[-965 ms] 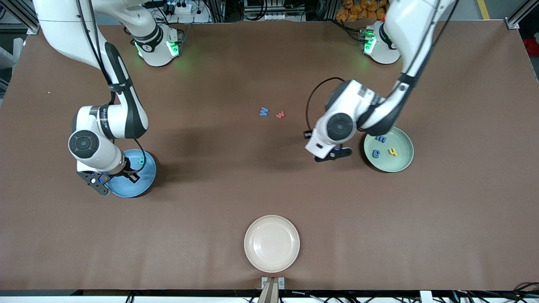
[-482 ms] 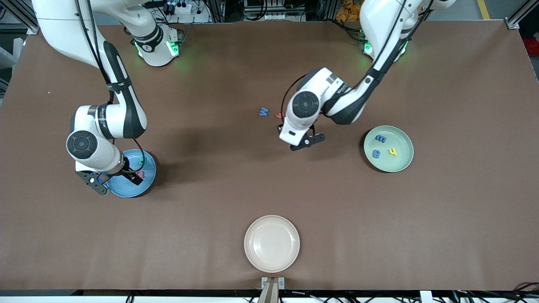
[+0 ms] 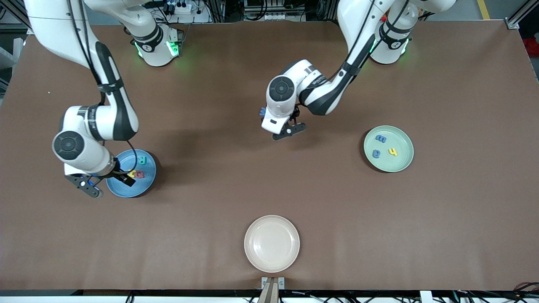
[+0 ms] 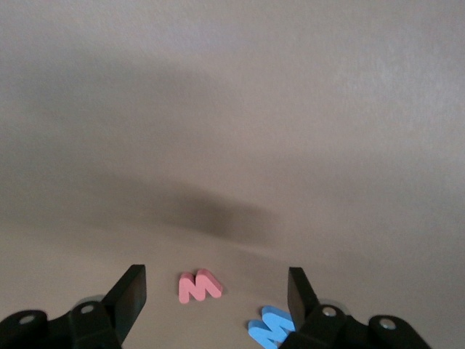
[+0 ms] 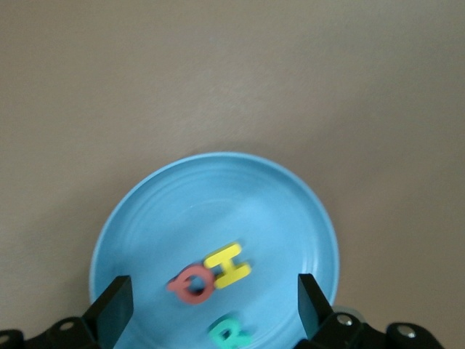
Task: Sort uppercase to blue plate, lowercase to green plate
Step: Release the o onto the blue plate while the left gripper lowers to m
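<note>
Now that the right gripper (image 5: 211, 305) has spread, dropping Q (image 5: 190, 283) into the blue plate (image 5: 145, 218), the open-jawed left gripper (image 4: 216, 298) has apparently reached red w (image 4: 200, 286).

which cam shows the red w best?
Left wrist view: the red w lies in plain sight on the table between the open left end effector's fingers, beside the blue W. In the front view the left arm covers it. The right wrist view does not show it.
</note>
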`<act>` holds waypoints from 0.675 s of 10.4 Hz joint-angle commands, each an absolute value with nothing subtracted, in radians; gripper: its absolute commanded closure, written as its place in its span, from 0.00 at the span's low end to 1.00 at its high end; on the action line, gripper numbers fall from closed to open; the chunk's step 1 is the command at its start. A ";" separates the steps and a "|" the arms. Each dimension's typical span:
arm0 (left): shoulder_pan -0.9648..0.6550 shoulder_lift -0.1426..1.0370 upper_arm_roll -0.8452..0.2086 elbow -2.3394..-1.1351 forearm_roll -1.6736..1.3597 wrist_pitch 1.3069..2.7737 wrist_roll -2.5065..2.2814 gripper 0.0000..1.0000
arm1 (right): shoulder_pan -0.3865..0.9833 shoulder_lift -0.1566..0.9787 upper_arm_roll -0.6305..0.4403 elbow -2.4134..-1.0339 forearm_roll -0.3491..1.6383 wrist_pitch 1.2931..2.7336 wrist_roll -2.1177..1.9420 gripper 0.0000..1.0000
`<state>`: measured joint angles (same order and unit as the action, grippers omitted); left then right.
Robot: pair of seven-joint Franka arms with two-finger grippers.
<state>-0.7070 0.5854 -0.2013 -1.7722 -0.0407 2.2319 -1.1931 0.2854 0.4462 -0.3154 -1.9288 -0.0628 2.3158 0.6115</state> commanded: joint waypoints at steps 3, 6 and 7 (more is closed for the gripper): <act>-0.750 0.572 -0.181 -1.813 0.018 2.261 -1.241 0.14 | 0.242 0.420 -0.302 -1.934 -0.058 2.304 0.464 0.00; -0.750 0.572 -0.181 -1.848 0.032 2.388 -1.348 0.14 | 0.224 0.382 -0.267 -1.979 -0.049 2.295 0.405 0.00; -0.752 0.571 -0.181 -1.873 0.047 2.435 -1.389 0.13 | 0.222 0.359 -0.249 -2.014 -0.051 2.295 0.403 0.00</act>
